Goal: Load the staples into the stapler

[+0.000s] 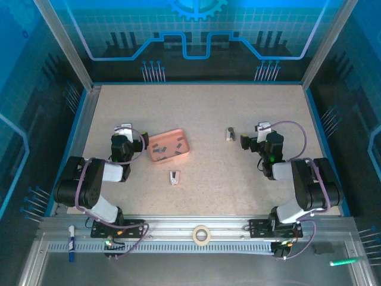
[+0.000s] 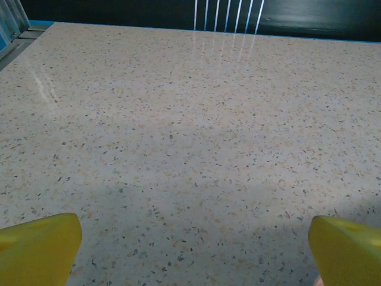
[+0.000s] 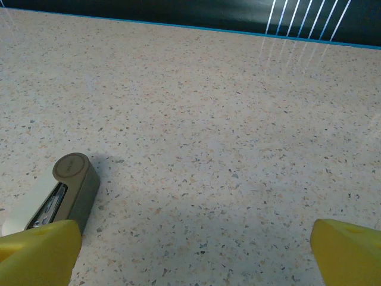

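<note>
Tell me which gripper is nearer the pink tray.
Left. The left gripper sits just to the left of the tray, close beside it. The right gripper is far off to the tray's right.

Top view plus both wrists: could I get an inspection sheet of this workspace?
Surface: speckled table, no spills seen.
Job's things: staples in the pink tray; stapler lying beside the right gripper; small grey item nearer than the tray, kind unclear.
Clutter: tape roll, blue pen and green pen on the near rail.
Grippers: left gripper and right gripper open, empty.
Cables: purple cables looped along both arms.
Surroundings: blue-lit walls.
</note>
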Robot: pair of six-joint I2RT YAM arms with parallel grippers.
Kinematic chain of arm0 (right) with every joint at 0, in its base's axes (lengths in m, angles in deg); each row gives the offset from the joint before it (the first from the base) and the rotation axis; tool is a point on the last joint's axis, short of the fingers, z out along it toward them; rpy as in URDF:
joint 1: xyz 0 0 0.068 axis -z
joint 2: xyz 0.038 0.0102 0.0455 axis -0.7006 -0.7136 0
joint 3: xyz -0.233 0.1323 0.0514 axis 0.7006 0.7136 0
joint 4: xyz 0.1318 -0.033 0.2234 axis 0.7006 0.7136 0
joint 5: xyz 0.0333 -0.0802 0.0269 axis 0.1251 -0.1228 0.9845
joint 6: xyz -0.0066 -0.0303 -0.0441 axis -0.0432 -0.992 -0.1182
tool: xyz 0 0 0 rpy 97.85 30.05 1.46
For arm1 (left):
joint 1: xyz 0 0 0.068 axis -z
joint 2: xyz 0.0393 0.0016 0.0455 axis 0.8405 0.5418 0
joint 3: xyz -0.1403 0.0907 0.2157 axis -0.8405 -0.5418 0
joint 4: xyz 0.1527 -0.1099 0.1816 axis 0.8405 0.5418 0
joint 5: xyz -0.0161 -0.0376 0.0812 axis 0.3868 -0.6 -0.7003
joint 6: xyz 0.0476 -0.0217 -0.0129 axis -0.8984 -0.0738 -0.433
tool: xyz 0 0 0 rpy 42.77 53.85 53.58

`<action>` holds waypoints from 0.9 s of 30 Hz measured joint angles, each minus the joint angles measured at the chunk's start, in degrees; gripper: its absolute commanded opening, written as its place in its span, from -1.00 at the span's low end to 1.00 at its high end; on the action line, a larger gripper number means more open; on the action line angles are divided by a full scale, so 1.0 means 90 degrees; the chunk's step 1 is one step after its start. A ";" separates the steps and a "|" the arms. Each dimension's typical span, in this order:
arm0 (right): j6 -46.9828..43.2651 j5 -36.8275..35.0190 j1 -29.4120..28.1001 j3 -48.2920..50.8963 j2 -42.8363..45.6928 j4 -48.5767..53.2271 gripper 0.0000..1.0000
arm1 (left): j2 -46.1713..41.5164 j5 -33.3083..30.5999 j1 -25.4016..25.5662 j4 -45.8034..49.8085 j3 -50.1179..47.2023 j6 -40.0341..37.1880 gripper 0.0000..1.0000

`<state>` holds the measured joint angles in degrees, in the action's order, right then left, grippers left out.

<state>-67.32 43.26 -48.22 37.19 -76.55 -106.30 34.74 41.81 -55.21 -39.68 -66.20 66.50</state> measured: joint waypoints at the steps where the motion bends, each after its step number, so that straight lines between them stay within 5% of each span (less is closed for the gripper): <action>1: 0.0000 0.0000 0.0000 0.0000 0.0000 0.0000 0.99 | 0.0000 0.0024 0.0000 0.0000 0.0000 0.0000 0.98; 27: 0.0002 0.0007 0.0005 0.0000 0.0002 0.0002 0.99 | 0.0000 0.0078 0.0000 0.0017 0.0000 0.0000 0.97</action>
<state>-67.30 43.32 -48.18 37.19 -76.53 -106.28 34.74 42.51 -55.21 -39.52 -66.20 66.50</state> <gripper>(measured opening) 0.997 0.990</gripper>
